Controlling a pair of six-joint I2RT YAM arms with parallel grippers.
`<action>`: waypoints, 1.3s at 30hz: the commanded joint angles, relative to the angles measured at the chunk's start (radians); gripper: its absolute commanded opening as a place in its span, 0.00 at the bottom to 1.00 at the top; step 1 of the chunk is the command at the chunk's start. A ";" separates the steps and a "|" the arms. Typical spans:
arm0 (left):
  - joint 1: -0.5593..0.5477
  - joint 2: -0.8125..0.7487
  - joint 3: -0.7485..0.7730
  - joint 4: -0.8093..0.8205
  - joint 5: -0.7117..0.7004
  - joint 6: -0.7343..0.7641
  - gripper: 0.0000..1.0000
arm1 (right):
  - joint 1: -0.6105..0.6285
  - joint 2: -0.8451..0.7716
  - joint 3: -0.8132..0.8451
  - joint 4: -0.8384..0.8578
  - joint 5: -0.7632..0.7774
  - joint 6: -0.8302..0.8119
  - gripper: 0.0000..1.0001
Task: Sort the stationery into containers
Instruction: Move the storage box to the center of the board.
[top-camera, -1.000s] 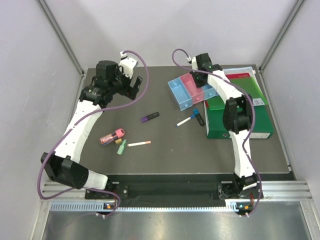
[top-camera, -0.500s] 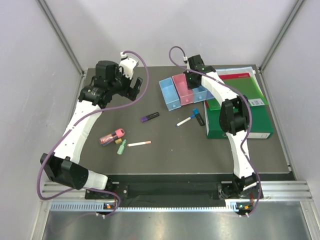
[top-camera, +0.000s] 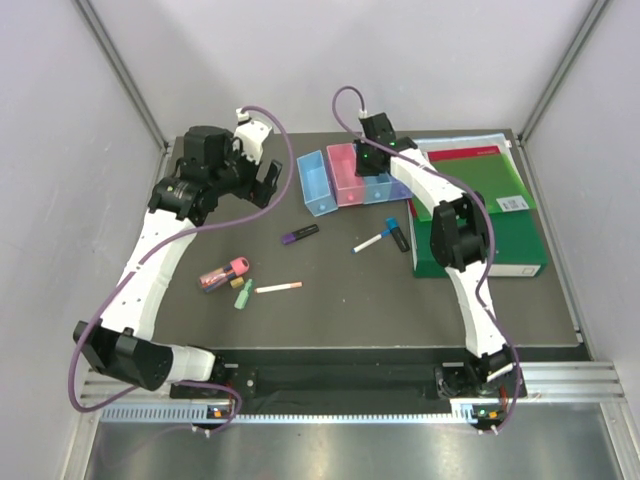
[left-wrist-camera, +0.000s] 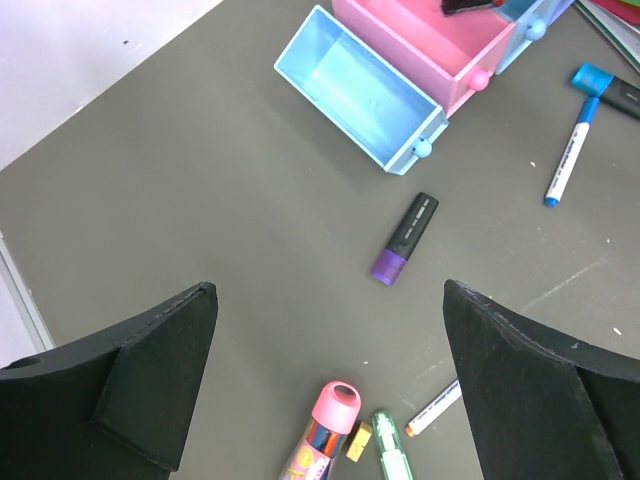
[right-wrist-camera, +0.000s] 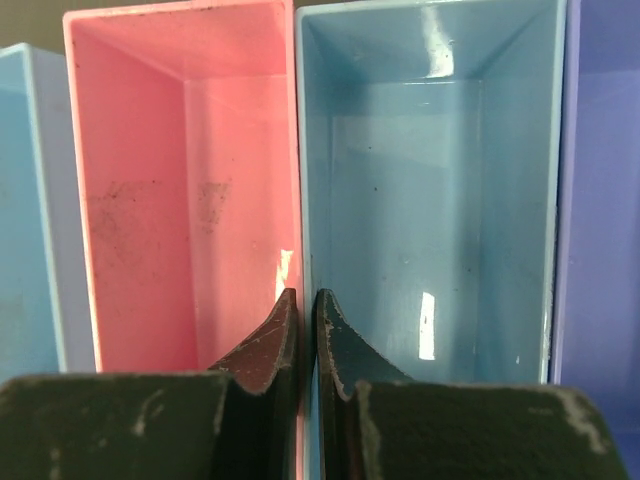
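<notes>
While right jaws pinch the pink-blue wall of the containers (top-camera: 318, 183), left jaws gape over grey tabletop (left-wrist-camera: 200, 200)

Four boxes counted in joined row (top-camera: 345, 178): light blue box (left-wrist-camera: 355, 95), pink box (left-wrist-camera: 400, 45), second light blue box (right-wrist-camera: 430, 200), purple-blue box (right-wrist-camera: 605, 200). Three stubby highlighters counted: purple-black highlighter (left-wrist-camera: 405, 238), dark blue highlighter (top-camera: 398, 235), green highlighter (left-wrist-camera: 392, 452). One pink-capped clear tube of coloured sticks. Two thin white pens counted: blue-ended pen (left-wrist-camera: 570, 155), pink-ended pen (top-camera: 278, 287). One small yellow piece (left-wrist-camera: 358, 442). One green binder (top-camera: 515, 245) counted.
</notes>
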 joint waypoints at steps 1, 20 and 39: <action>0.001 -0.036 0.005 -0.017 0.027 0.006 0.99 | 0.027 0.064 0.036 0.052 -0.027 0.087 0.00; 0.001 -0.062 0.015 -0.044 0.032 0.044 0.99 | 0.093 0.118 0.033 0.083 -0.008 0.138 0.00; 0.001 -0.125 -0.046 -0.034 0.053 0.053 0.99 | 0.183 0.095 0.038 0.116 0.019 0.153 0.26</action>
